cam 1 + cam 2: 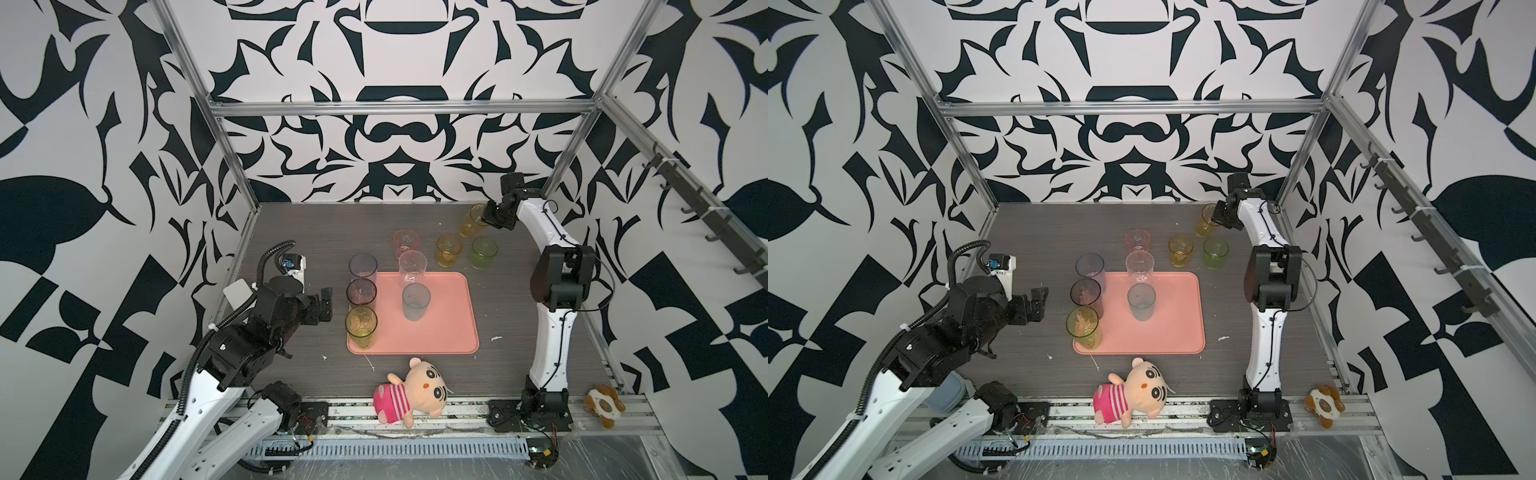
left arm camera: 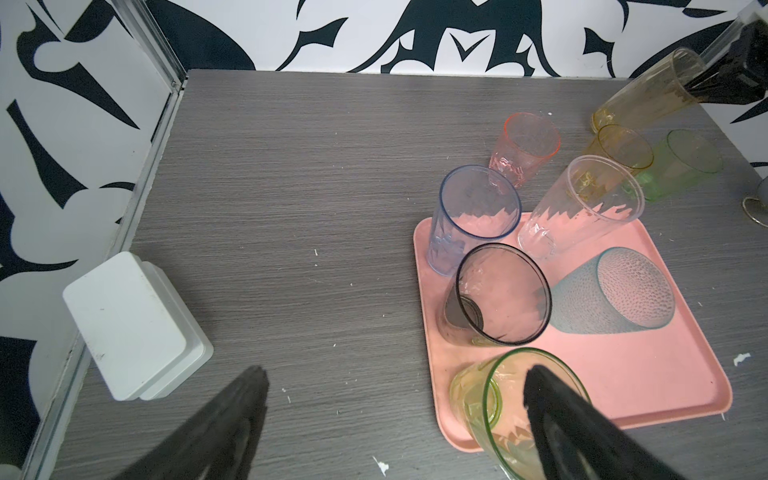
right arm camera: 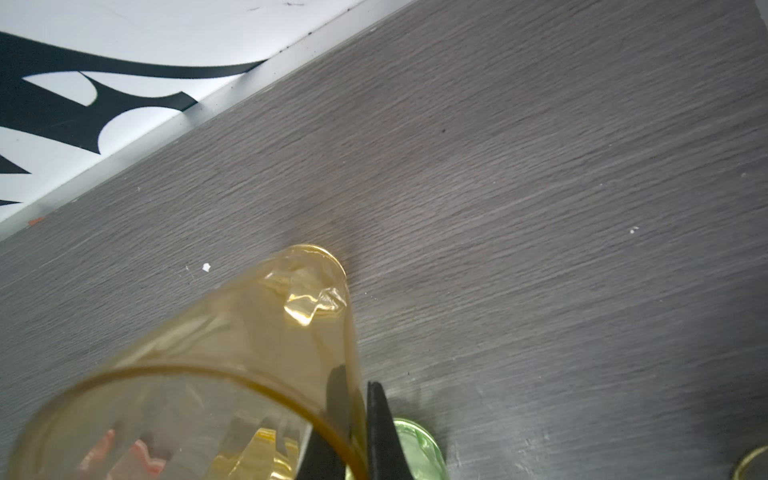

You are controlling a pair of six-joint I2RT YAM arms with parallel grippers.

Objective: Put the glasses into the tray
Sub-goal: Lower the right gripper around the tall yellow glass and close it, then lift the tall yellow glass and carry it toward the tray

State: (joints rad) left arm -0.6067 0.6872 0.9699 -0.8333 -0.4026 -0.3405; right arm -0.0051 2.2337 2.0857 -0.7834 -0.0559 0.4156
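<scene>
The right hand [image 1: 487, 217] is pinching the rim of a tall amber glass [image 1: 469, 223], tilted, at the desk's [image 1: 299, 232] far right corner. The left hand [image 1: 325, 304] is hanging wide open just beside the tray's [image 1: 449, 328] left edge. Five glasses [image 1: 415, 304] are standing on the tray; a pink glass [image 1: 405, 244], a yellow glass [image 1: 449, 251] and a green glass [image 1: 484, 253] are standing beyond its far edge

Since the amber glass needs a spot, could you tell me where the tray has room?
The tray's right half is bare, from the teal glass to its rim; the blue-grey glass, smoky glass and yellow glass crowd its left edge.
</scene>
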